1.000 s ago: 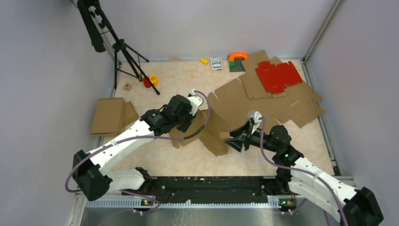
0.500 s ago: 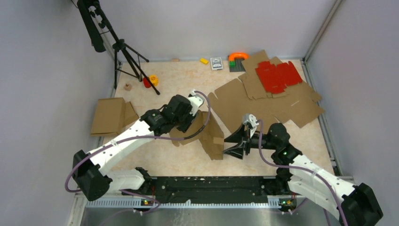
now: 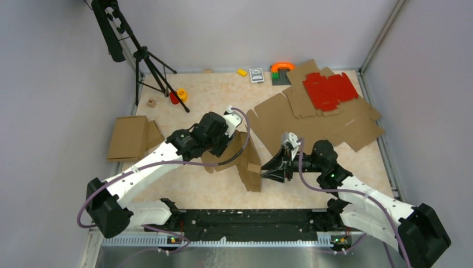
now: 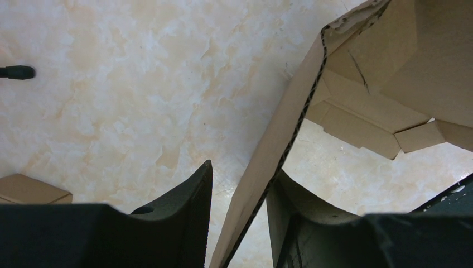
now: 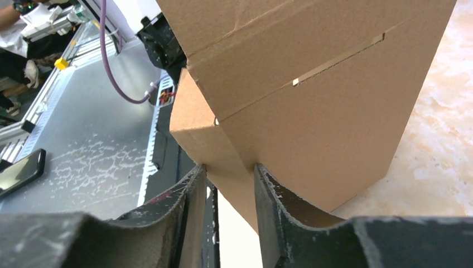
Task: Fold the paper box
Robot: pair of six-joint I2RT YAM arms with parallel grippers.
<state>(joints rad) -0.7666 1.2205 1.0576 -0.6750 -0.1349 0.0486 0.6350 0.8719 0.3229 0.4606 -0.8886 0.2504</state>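
Note:
The paper box point(image 3: 252, 176) is a brown die-cut piece, partly folded, with a panel standing on edge mid-table. My left gripper point(image 3: 233, 144) is at its far left side. In the left wrist view a box panel point(image 4: 357, 61) runs edge-on between the fingers of that gripper point(image 4: 241, 170), which is shut on it. My right gripper point(image 3: 263, 170) meets the box from the right. In the right wrist view a corner flap of the box point(image 5: 312, 84) sits between the fingers of that gripper point(image 5: 230, 166), which is closing on it.
Flat brown cardboard sheets point(image 3: 329, 125) with a red die-cut sheet point(image 3: 329, 89) on top lie at the back right. A folded cardboard piece point(image 3: 129, 138) lies at the left. A tripod point(image 3: 148, 61) and small toys point(image 3: 179, 96) stand at the back left.
My right gripper has moved left with the box flap, and the box panel has swung more upright towards the left gripper. The left arm has not moved.

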